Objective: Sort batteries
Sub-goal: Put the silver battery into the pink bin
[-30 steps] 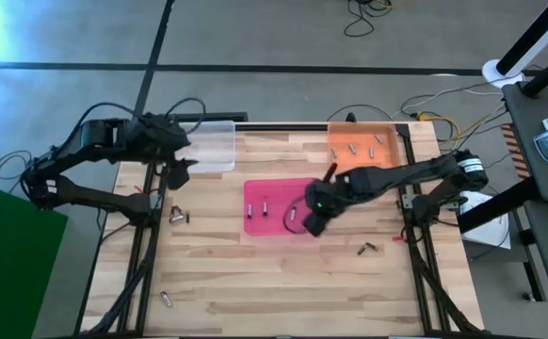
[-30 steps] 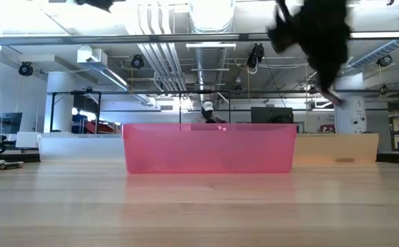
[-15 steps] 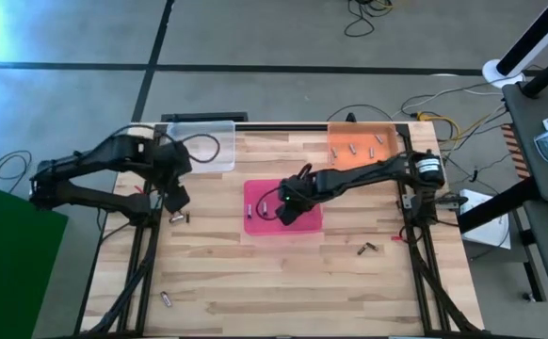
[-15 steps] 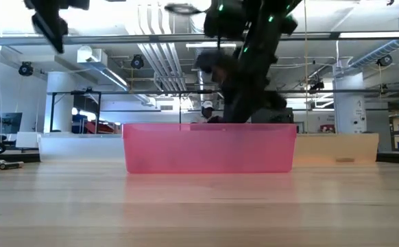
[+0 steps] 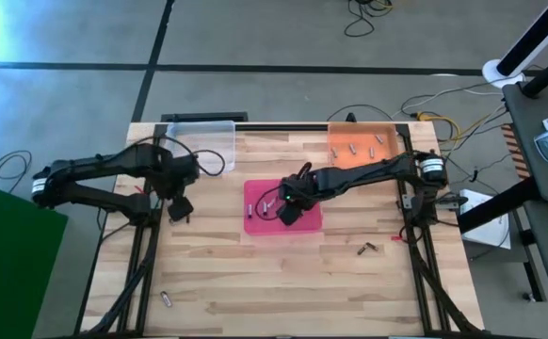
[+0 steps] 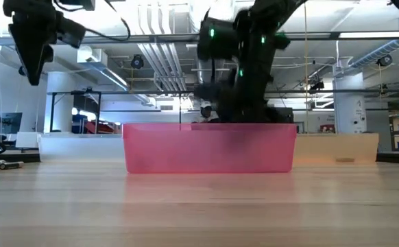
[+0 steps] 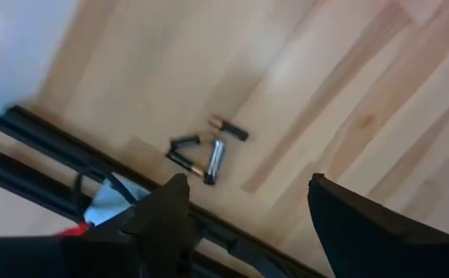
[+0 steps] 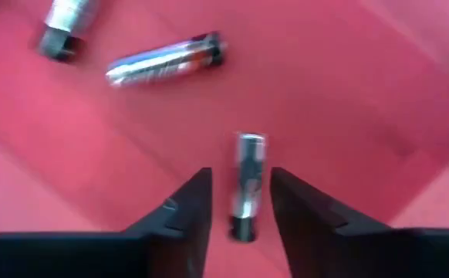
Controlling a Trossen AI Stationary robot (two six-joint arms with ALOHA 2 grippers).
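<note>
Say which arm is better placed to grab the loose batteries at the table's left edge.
Left. Its open tool hangs over the small silvery cylindrical batteries on the wooden table; the right tool is down in the pink plastic tray.

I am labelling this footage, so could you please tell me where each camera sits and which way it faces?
High view: above, straight down on the table, both arms visible.
Low view: table height, level across at the pink tray; arms drop in from above.
Left wrist view: on the left arm, past its open hand at batteries on wood.
Right wrist view: on the right arm, its hand astride a battery in the pink tray.
Shared: high and low views both show the pink tray.
</note>
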